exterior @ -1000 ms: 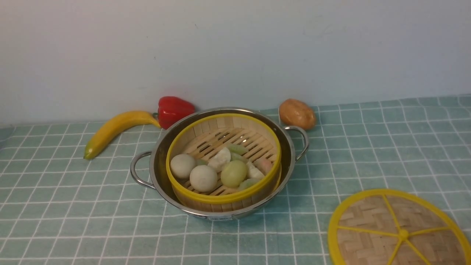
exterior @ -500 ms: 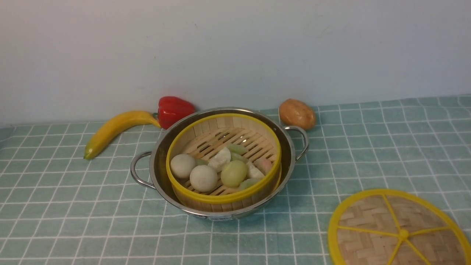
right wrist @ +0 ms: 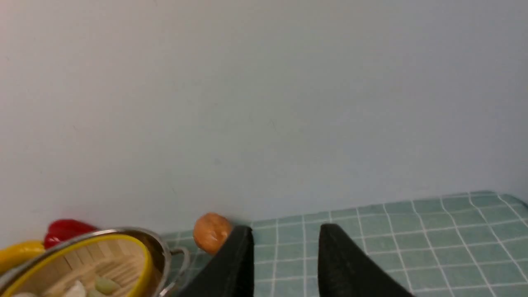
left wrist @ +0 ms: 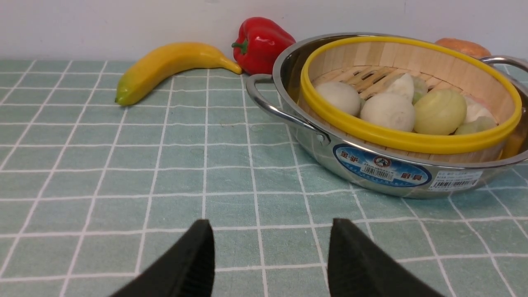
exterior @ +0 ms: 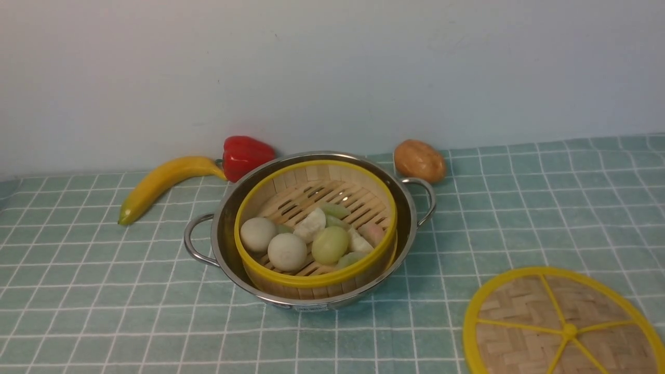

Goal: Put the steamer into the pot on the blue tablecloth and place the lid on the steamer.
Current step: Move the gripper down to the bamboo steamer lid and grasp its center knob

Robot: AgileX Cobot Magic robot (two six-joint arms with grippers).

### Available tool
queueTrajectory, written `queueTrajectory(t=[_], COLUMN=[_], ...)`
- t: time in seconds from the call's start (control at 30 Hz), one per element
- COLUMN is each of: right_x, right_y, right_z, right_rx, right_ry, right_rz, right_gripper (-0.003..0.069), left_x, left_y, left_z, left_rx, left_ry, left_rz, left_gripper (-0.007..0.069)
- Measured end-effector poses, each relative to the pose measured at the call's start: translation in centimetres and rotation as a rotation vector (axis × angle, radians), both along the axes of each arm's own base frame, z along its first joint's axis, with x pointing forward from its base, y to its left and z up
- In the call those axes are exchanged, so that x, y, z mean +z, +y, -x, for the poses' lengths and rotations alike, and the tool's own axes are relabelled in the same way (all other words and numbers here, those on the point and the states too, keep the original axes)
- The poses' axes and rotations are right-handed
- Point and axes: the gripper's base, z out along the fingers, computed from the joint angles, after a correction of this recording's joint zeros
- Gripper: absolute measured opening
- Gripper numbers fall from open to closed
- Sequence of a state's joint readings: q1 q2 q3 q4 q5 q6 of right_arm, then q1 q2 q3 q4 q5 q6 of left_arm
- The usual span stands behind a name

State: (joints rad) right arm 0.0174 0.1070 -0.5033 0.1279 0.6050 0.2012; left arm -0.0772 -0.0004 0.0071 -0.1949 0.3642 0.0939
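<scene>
The bamboo steamer [exterior: 315, 228] with pale buns and dumplings sits inside the shiny steel pot [exterior: 228, 244] on the blue tablecloth [exterior: 104, 291]. The woven lid [exterior: 563, 324] with yellow spokes lies flat on the cloth at the front right, partly cut off by the frame. Neither arm shows in the front view. In the left wrist view my left gripper [left wrist: 270, 229] stands open over bare cloth, short of the pot [left wrist: 383, 169] and steamer [left wrist: 406, 138]. My right gripper [right wrist: 284, 235] is open and empty, raised, with the pot [right wrist: 159, 243] off to one side.
A yellow banana [exterior: 163, 182] and a red bell pepper [exterior: 245, 155] lie behind the pot on the left by the wall. A brown potato [exterior: 419, 160] sits behind the pot's right handle [exterior: 423, 200]. The pale wall closes off the back.
</scene>
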Motion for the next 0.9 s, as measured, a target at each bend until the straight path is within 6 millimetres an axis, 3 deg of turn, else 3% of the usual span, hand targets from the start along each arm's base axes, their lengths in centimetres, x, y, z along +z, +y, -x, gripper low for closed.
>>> queueTrajectory(t=[0.27, 0.37, 0.5, 0.63, 0.67, 0.77, 0.87, 0.9], right_x=[1.0, 1.4, 2.3, 2.2, 2.1, 0.1, -2.1, -3.6], right_y=[0.8, 1.2, 1.6, 2.3, 2.4, 3.0, 3.6, 4.3], right_z=[-0.4, -2.3, -6.3, -12.2, -12.5, -18.4, -21.6, -23.2], right_rx=[0.084, 0.161, 0.269, 0.364, 0.371, 0.449, 0.483, 0.499], right_ry=[0.102, 0.32, 0.524, 0.704, 0.717, 0.932, 1.067, 1.148], right_rz=[-0.016, 0.159, 0.288, 0.253, 0.25, 0.207, 0.213, 0.236], right_gripper=[0.0242, 0.0242, 0.0242, 0.0242, 0.0242, 0.0242, 0.0242, 0.0242], left_x=[0.0, 0.0, 0.0, 0.0, 0.0, 0.0, 0.0, 0.0], left_y=[0.0, 0.0, 0.0, 0.0, 0.0, 0.0, 0.0, 0.0], left_z=[0.0, 0.0, 0.0, 0.0, 0.0, 0.0, 0.0, 0.0], left_rx=[0.0, 0.0, 0.0, 0.0, 0.0, 0.0, 0.0, 0.0], left_ry=[0.0, 0.0, 0.0, 0.0, 0.0, 0.0, 0.0, 0.0], left_rz=[0.0, 0.0, 0.0, 0.0, 0.0, 0.0, 0.0, 0.0], left_gripper=[0.0358, 0.0358, 0.0358, 0.0358, 0.0358, 0.0358, 0.0358, 0.0358])
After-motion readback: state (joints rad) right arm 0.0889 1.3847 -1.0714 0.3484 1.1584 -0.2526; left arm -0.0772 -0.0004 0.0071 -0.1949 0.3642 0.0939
